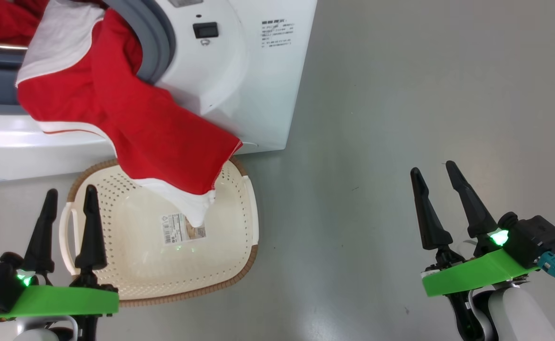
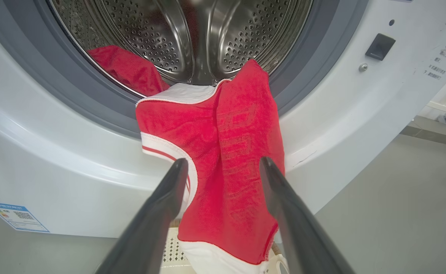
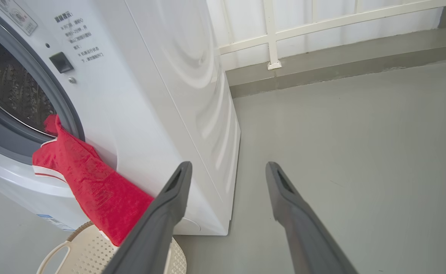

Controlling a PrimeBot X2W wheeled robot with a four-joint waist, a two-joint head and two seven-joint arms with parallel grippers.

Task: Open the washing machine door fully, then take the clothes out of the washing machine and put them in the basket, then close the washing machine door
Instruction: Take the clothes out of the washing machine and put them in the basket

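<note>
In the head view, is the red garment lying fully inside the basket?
No, the red garment hangs out of the washing machine over the basket.

The clothes [image 1: 140,123] are red with white trim, the washing machine [image 1: 268,94] white, the basket [image 1: 130,267] cream, brown-rimmed.

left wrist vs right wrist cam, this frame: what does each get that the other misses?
Left wrist: looks deep into the drum, where a red bundle lies behind the draped clothes; left gripper open in front of them. Right wrist: the machine's side panel, with the right gripper open over the floor. Both: the clothes hanging over the grey ring toward the basket.
</note>
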